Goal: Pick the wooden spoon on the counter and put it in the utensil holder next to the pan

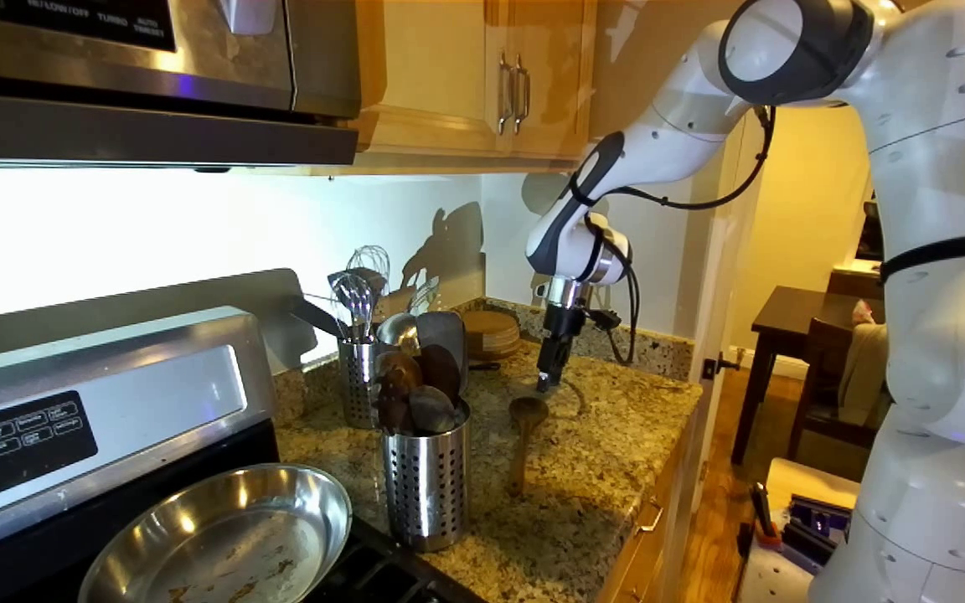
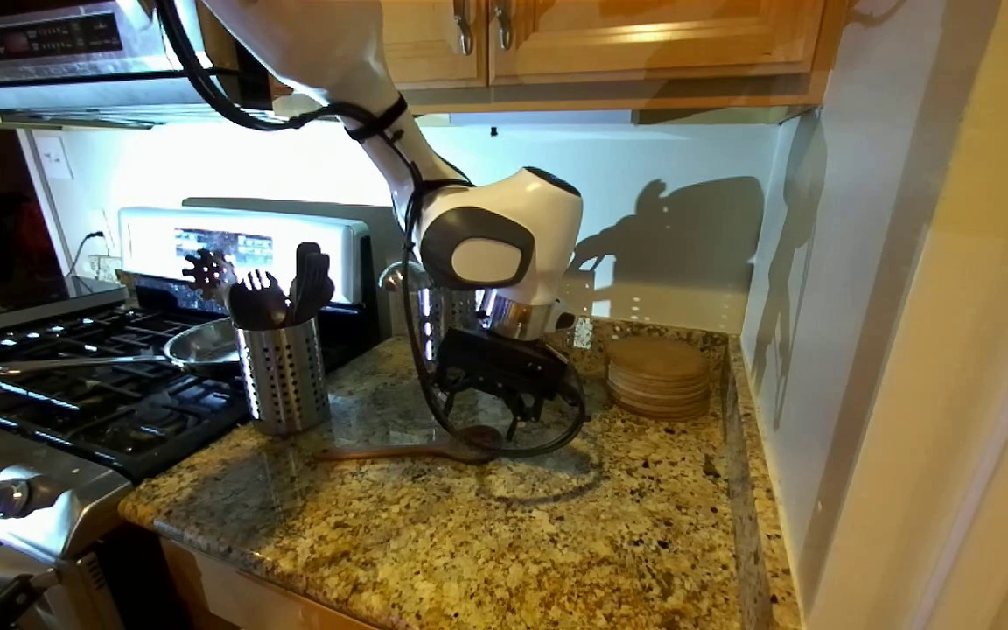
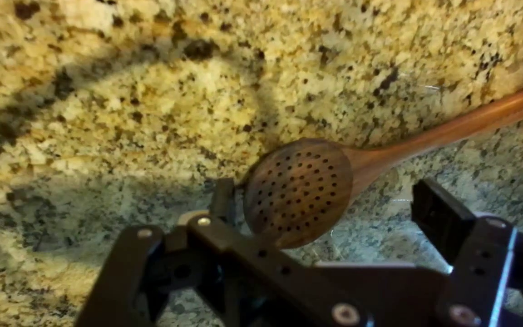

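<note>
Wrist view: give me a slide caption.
Open gripper near a perforated wooden spoon lying on the speckled granite counter.

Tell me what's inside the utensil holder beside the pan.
In both exterior views, several dark utensils stand heads up in the holder. It hides their lower ends and anything else at the bottom.

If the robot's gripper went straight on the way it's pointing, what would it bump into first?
Probably the wooden spoon: the open gripper points down, and the wrist view shows the spoon's bowl through its gap. Depth is unclear, so it might touch the counter beside the spoon first.
</note>
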Tool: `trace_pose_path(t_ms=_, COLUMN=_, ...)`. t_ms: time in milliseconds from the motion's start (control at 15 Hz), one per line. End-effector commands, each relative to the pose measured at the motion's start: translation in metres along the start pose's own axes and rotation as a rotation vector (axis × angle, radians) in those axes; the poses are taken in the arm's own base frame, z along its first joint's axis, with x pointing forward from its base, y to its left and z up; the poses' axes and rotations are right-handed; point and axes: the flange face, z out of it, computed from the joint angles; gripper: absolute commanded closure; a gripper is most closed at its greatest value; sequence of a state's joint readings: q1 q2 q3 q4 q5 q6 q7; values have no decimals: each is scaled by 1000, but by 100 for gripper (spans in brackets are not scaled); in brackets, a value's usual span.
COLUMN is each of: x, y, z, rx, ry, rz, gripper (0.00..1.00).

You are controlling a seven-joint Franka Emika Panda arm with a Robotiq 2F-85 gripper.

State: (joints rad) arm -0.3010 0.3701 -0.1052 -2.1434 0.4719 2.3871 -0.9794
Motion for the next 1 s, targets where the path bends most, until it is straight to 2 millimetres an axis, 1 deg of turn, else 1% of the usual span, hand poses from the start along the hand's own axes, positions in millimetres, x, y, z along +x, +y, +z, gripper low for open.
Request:
trace_pose_path(t_ms=0, x=11, y=16, z=10, rx=14, ry=8, rz=-15, gripper=0)
trace_pose_path(t_ms=200, x=22, y=23, z=18, rx=21, ry=5, rz=-16, gripper=0)
trace_pose_path(t_ms=533, x=39, y=26, z=28, rx=38, ry=4, rz=-31, gripper=0)
trace_pose_path(t_ms=933, x=40, y=34, z=38, rx=66, ry=-2, rz=-21, gripper=0)
